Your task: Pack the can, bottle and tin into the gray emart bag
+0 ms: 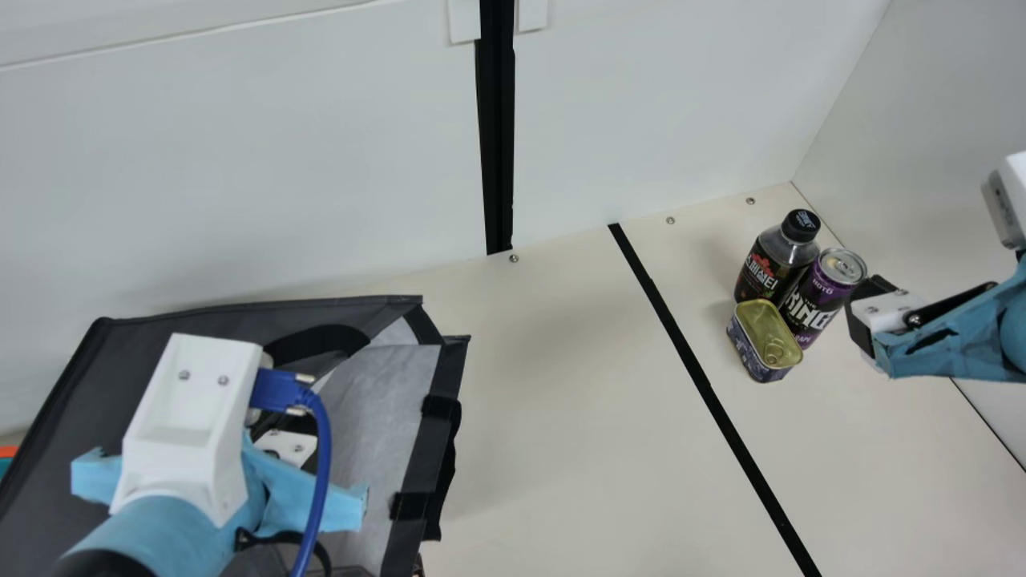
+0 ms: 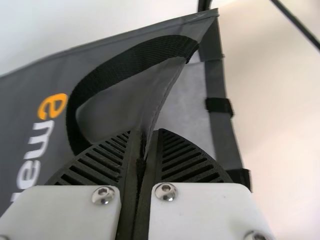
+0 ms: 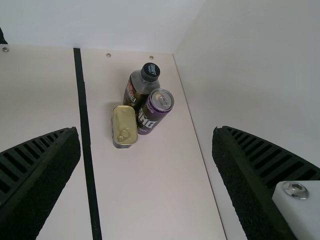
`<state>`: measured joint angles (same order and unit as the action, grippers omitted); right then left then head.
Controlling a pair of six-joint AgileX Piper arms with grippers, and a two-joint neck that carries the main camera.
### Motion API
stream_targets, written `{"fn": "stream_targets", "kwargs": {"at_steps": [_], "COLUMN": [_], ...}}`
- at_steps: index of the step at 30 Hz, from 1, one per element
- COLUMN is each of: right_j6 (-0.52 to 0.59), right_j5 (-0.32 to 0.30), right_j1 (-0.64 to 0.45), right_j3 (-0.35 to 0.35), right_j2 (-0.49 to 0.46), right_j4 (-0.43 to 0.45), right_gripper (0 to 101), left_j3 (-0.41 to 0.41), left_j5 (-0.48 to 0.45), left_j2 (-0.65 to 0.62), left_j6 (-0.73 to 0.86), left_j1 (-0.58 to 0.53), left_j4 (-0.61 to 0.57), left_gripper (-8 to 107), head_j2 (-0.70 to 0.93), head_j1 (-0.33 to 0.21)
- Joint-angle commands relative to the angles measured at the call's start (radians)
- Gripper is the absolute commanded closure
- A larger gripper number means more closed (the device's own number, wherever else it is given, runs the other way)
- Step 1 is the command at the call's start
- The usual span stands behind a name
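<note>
Gray fabric emart bag (image 1: 80, 393): our left black-ribbed gripper (image 2: 146, 137) is pinching its edge, probably so we get a steady mouth
Purple-black metal can (image 1: 817, 298), black-capped clear bottle (image 1: 773, 260), gold-lidded metal tin (image 1: 765, 335): bunched upright, so we'd grab carefully
Right black-ribbed gripper (image 3: 146, 132): spread wide, nothing in it, likely so we can straddle one

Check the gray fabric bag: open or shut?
Open: the left hand pinches one edge of the bag; its pale gray lining shows.
</note>
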<state>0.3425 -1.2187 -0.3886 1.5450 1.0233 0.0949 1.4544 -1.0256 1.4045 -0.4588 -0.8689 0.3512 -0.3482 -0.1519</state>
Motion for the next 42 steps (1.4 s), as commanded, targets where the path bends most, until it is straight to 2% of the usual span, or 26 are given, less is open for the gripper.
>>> {"fn": "stream_targets", "kwargs": {"at_steps": [1,10,23,42], "right_j6": [0.000,0.000,0.000,0.000], "right_j5": [0.000,0.000,0.000,0.000], "right_j1": [0.000,0.000,0.000,0.000], "right_j3": [0.000,0.000,0.000,0.000], "right_j2": [0.000,0.000,0.000,0.000], "right_j4": [0.000,0.000,0.000,0.000], "right_gripper": [11,11,11,11], "left_j3": [-0.005,-0.030,-0.058,-0.089], "left_j5": [0.019,0.077,0.099,0.089], "left_j2": [-0.003,-0.004,0.000,-0.001], "left_j6": [0.015,0.092,0.198,0.337], "left_j1": [0.018,0.099,0.198,0.320], "left_j4": [-0.078,-0.288,-0.562,-0.862], "left_gripper": [89,89,89,89], "head_j2": [-0.001,-0.001,-0.001,-0.001], "head_j1": [-0.023,-0.023,-0.023,-0.023]}}
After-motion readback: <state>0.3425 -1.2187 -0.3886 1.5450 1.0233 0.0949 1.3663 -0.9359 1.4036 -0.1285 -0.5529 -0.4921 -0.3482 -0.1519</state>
